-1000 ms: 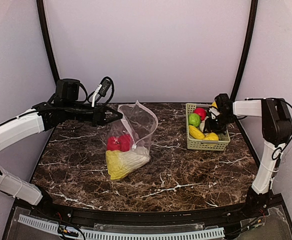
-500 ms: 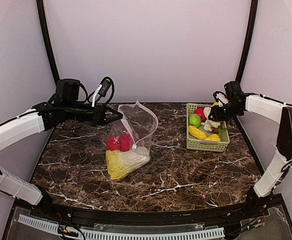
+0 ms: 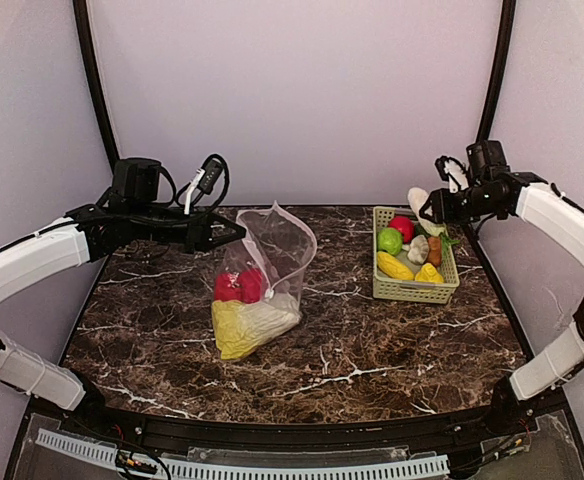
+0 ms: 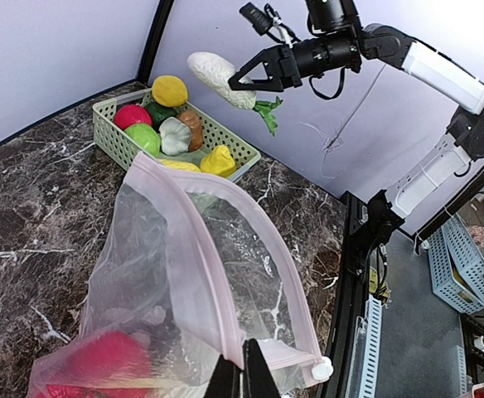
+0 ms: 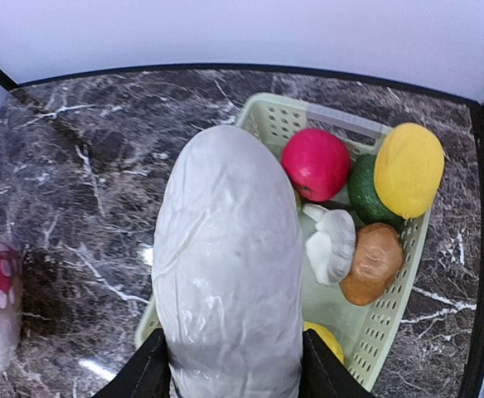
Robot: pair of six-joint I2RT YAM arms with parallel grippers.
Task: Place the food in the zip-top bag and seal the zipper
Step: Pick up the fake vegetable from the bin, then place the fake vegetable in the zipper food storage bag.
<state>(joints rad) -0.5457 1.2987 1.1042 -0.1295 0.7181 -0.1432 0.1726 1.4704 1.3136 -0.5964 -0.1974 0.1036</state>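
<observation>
The clear zip-top bag (image 3: 275, 248) stands open on the table, with a yellow-white cabbage (image 3: 245, 326) and a red piece (image 3: 236, 287) inside. My left gripper (image 3: 240, 231) is shut on the bag's pink zipper strip (image 4: 194, 259) and holds the mouth up. The white slider tab (image 4: 321, 370) sits at the strip's end. My right gripper (image 5: 229, 369) is shut on the white radish (image 5: 229, 257). In the top view the radish (image 3: 418, 201) hangs above the green basket (image 3: 413, 291), and its green top shows in the left wrist view. More food lies in the basket.
The basket (image 5: 401, 308) at the back right holds a red fruit (image 5: 315, 163), a yellow fruit (image 5: 408, 168), a green one, a brown piece and a pale lumpy piece (image 5: 331, 245). Dark marble table (image 3: 372, 350) lies between bag and basket.
My right gripper has risen out of the basket with the white radish and now holds it above the basket. The left arm and the bag have not moved.
</observation>
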